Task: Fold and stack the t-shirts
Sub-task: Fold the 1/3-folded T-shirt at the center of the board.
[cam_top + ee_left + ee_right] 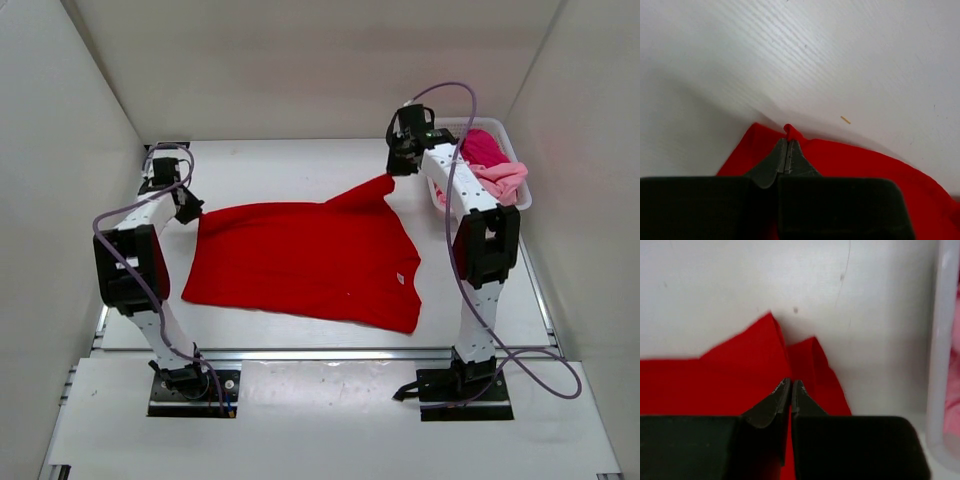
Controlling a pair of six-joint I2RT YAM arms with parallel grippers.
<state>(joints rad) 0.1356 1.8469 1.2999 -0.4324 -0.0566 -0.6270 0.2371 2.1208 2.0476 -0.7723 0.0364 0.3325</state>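
A bright red t-shirt (300, 262) lies spread across the middle of the table, with a small white label (400, 278) near its right edge. My left gripper (190, 212) is shut on the shirt's far left corner (792, 134). My right gripper (392, 175) is shut on the shirt's far right corner (800, 360) and lifts it into a peak. A magenta shirt (482, 147) and a pale pink shirt (503, 181) lie bunched in the basket.
The white lattice basket (522, 195) stands at the back right, next to my right arm; its rim shows at the right of the right wrist view (940, 365). White walls enclose the table on three sides.
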